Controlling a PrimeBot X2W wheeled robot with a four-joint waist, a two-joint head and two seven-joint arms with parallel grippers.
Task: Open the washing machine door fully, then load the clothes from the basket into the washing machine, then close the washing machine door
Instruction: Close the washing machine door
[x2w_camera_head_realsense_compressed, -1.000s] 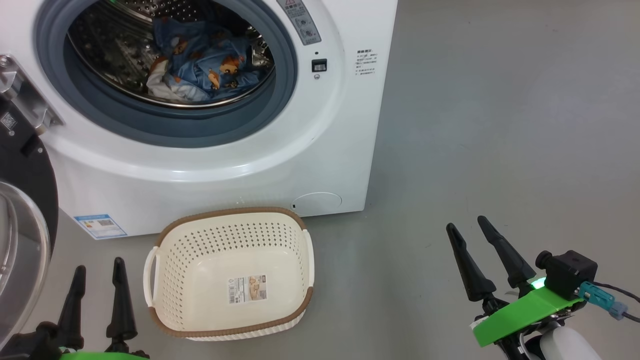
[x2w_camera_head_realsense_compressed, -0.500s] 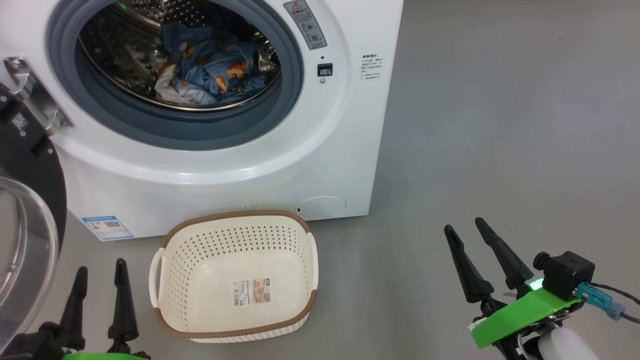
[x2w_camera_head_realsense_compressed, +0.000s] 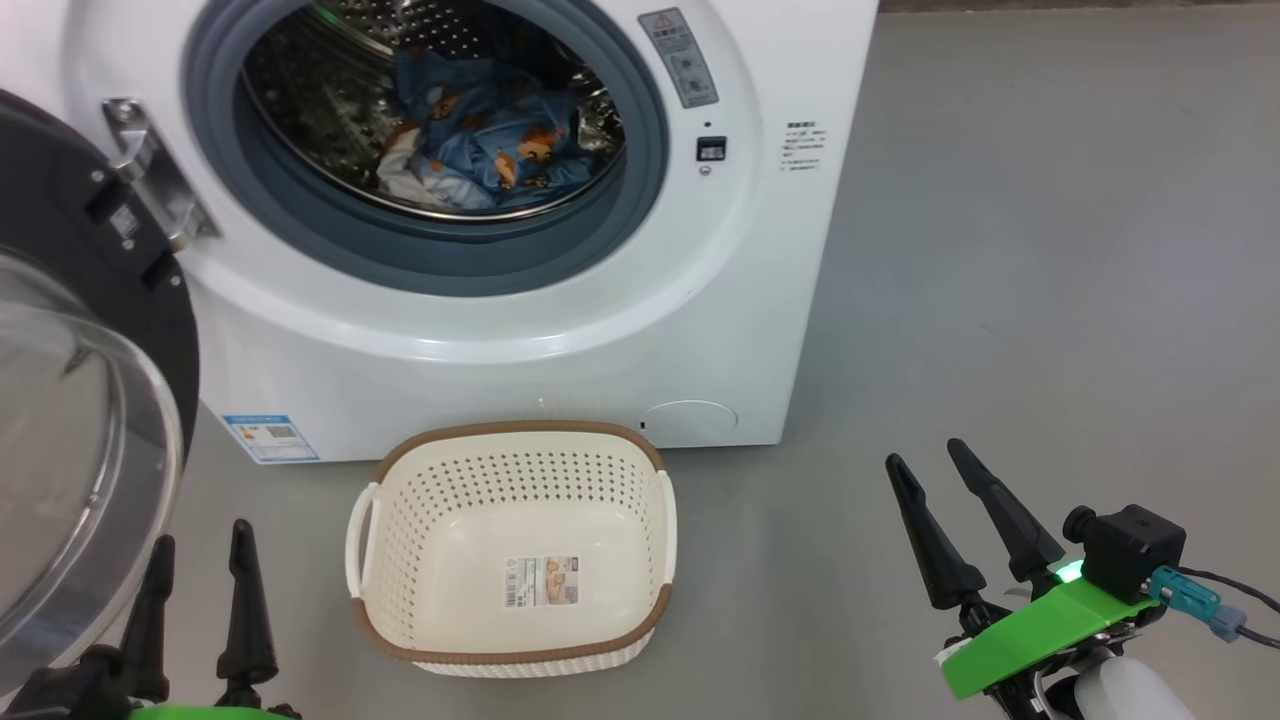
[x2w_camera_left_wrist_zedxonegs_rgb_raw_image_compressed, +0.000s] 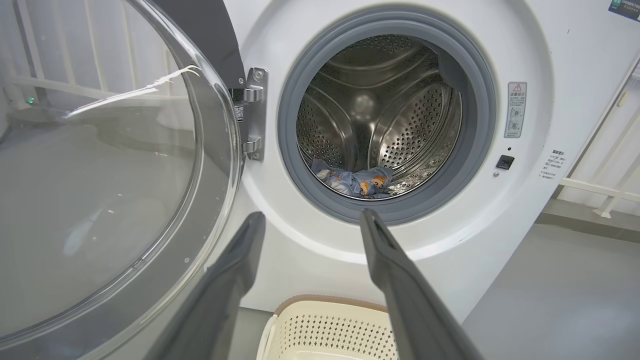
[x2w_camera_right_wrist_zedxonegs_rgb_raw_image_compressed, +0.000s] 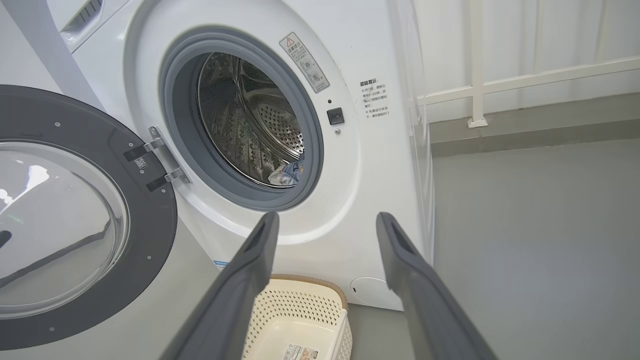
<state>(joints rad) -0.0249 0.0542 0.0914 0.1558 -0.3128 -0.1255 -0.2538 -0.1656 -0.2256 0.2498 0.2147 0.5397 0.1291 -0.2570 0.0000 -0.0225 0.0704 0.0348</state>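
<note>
The washing machine (x2w_camera_head_realsense_compressed: 600, 330) stands with its door (x2w_camera_head_realsense_compressed: 90, 420) swung wide to the left, glass bowl window facing me. The clothes (x2w_camera_head_realsense_compressed: 490, 140), blue fabric with orange-brown figures and a pale piece, lie inside the steel drum (x2w_camera_left_wrist_zedxonegs_rgb_raw_image_compressed: 380, 115). On the floor in front sits the basket (x2w_camera_head_realsense_compressed: 515, 545), with just a label sticker on its bottom. My left gripper (x2w_camera_head_realsense_compressed: 198, 540) is open at the lower left, beside the door and left of the basket. My right gripper (x2w_camera_head_realsense_compressed: 925, 460) is open at the lower right, well right of the basket. Neither holds anything.
Grey floor (x2w_camera_head_realsense_compressed: 1050, 250) stretches to the right of the machine. A white railing (x2w_camera_right_wrist_zedxonegs_rgb_raw_image_compressed: 500, 80) runs along the wall behind and beside the machine. The open door takes up the space at the left.
The whole head view has shifted, so machine, door and basket sit further right in the picture; that is the camera turning. Both grippers stay open in the same spots.
</note>
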